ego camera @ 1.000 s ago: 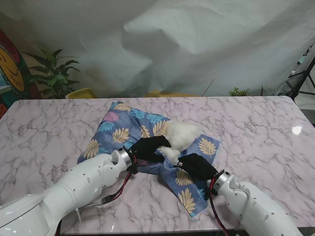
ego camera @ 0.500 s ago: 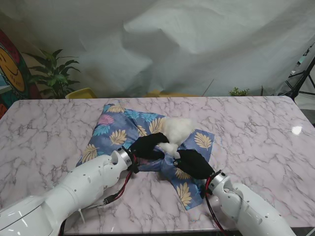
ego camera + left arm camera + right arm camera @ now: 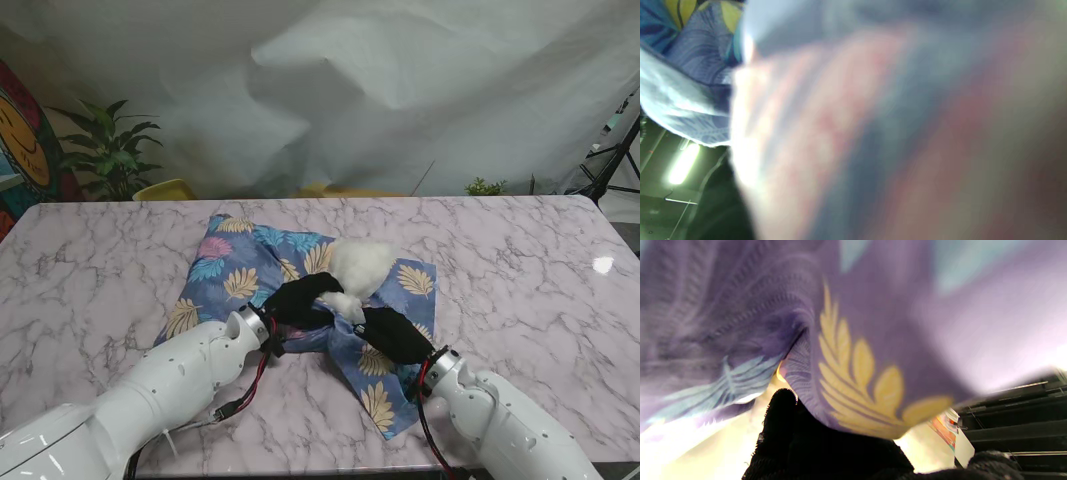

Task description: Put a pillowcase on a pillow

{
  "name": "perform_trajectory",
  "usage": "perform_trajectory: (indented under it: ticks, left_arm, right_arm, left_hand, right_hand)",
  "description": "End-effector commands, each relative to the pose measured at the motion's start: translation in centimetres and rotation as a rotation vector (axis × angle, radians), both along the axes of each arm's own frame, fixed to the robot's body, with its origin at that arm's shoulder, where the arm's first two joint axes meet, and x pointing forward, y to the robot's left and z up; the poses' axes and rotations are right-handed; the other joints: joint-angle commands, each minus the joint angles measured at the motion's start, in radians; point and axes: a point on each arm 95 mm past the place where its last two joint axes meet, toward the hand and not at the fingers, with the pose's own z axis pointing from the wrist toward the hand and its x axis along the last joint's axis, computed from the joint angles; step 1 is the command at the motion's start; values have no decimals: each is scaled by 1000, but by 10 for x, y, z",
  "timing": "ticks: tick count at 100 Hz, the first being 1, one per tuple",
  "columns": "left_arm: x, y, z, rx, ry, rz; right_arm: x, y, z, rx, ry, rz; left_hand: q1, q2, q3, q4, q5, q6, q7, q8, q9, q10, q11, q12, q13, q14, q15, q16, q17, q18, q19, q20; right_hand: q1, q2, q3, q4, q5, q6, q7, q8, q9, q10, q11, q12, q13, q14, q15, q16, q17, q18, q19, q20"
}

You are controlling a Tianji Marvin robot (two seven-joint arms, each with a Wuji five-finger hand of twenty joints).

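A blue pillowcase (image 3: pixel 240 270) with yellow, teal and pink leaves lies on the marble table (image 3: pixel 520 270). A white pillow (image 3: pixel 358 266) sticks out of its opening toward the far side. My left hand (image 3: pixel 303 299), in a black glove, is closed on the cloth at the opening, right beside the pillow's near corner. My right hand (image 3: pixel 397 335), also gloved, is still partly open at the lower flap of the pillowcase. The left wrist view is a blur of cloth, the pillowcase (image 3: pixel 700 56) sharp only at one corner. In the right wrist view the pillowcase (image 3: pixel 860 373) drapes over my black fingers (image 3: pixel 783 426).
A potted plant (image 3: pixel 110 150) and a yellow thing (image 3: pixel 165 189) stand beyond the table's far left edge. A white backdrop hangs behind. A tripod (image 3: pixel 615 165) stands at the far right.
Both hands have barely moved at the pillowcase's open edge. The pillow's exposed part looks smaller than a second ago.
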Motion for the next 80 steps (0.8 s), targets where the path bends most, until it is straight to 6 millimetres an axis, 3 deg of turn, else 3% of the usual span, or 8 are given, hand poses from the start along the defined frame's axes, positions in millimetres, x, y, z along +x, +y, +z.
perform_trajectory:
  ticks: [1,18,33,41,50,59,65,80]
  left_arm:
    - [-10,-19,-5,-22,22,-27]
    - [-10,-20,-3,-64,31,-2]
    - [-9,-17,-2,-61,36,11]
    - [-8,-16,-3,-57,39,17]
    - [-8,-14,-3,-48,44,18]
    - [-7,-12,-3,-34,52,16]
    - [-7,-11,-4,-30,57,14]
    - [-9,-8,-7,-2,73,-10]
  right_arm:
    - [6,21,8,0,-24,42]
    - [13,22,1,40,92,61]
    - [14,21,-1,129,189,78]
    - [12,20,-1,163,235,88]
    - [10,16,-1,183,283,104]
    - [10,10,0,160,315,127]
    - [10,4,2,130,324,143]
    - [10,-9,12,21,330,165]
  left_hand:
    - [98,67,35,36,54,104,189,86,32,-66,24,30,52,-87,44,17,24,-56,-83,-45]
    - [99,68,33,36,53,106,188,86,31,-63,24,30,54,-88,45,18,28,-56,-80,-45]
    - [100,70,29,36,52,107,188,86,31,-63,24,30,54,-88,47,19,28,-56,-79,-46]
    - [101,72,28,36,51,106,189,87,30,-63,23,30,54,-89,47,20,28,-56,-78,-46]
    - [101,74,24,36,50,105,189,88,30,-63,23,30,54,-89,48,20,28,-56,-78,-46]
    - [100,74,22,36,50,104,188,88,30,-64,23,29,54,-90,48,20,28,-56,-77,-47]
    - [101,74,21,36,51,103,188,88,30,-65,23,29,54,-90,48,20,28,-56,-77,-47]
    - [102,75,17,37,51,99,188,87,31,-67,23,28,52,-90,49,20,26,-56,-78,-48]
  right_hand:
    - [-33,47,-4,22,42,-220,-8,10,66,-116,0,-5,51,-57,16,-4,17,-24,21,21]
    - [-30,46,-5,22,149,-227,59,49,289,-120,105,39,223,-19,85,27,99,16,92,54]
    - [-1,17,-4,22,363,-255,196,121,576,-176,484,231,589,23,352,175,306,85,262,112]
    - [31,-30,-2,22,413,-252,232,161,630,-219,683,385,705,21,679,360,459,192,374,117]
    - [49,-68,0,23,438,-255,249,196,652,-260,807,506,713,-29,1075,537,615,268,504,108]
    - [49,-99,3,24,435,-285,246,233,656,-297,826,584,716,-104,1326,640,780,282,679,83]
    - [47,-119,5,25,405,-300,238,236,641,-321,825,596,718,-182,1439,691,887,254,802,93]
    - [60,-166,12,27,303,-292,212,215,557,-321,765,580,723,-312,1510,740,947,109,1026,182]
